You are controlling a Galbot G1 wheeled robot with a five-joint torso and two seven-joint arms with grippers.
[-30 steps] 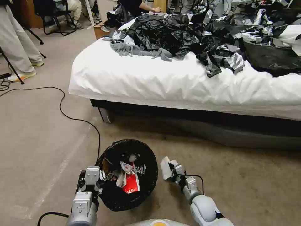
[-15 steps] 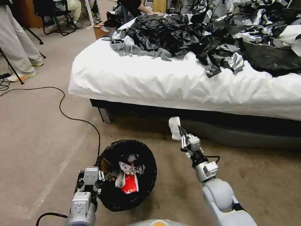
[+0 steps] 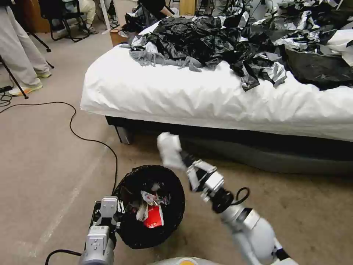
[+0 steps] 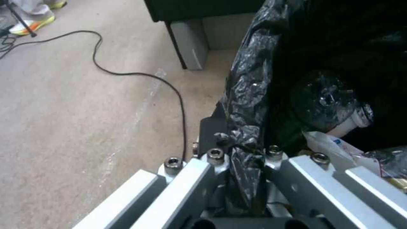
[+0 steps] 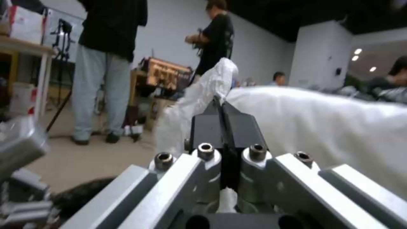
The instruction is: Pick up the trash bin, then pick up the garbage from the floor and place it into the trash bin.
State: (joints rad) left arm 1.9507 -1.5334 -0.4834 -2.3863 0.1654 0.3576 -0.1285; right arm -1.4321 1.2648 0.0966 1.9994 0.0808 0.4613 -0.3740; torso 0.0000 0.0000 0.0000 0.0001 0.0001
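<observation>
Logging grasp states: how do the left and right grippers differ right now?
The left gripper sits low, clamped on the trash bin rim with its black liner; the right gripper is raised above the bin's far rim, pinching white tissue paper. The left points forward along the floor; the right angles up toward the bed. Both are shut on something.

Beige carpet floor (image 3: 47,154): trash bin (image 3: 149,206) at 6 o'clock, black cable (image 3: 84,136) snaking from 9 o'clock toward bin rim, bed leg (image 3: 125,134) near centre. Bed (image 3: 191,95) at 12 to 3 o'clock, white sheet; on it crumpled black plastic sheets (image 3: 206,40), grey cloth (image 3: 161,59) at their left edge.
</observation>
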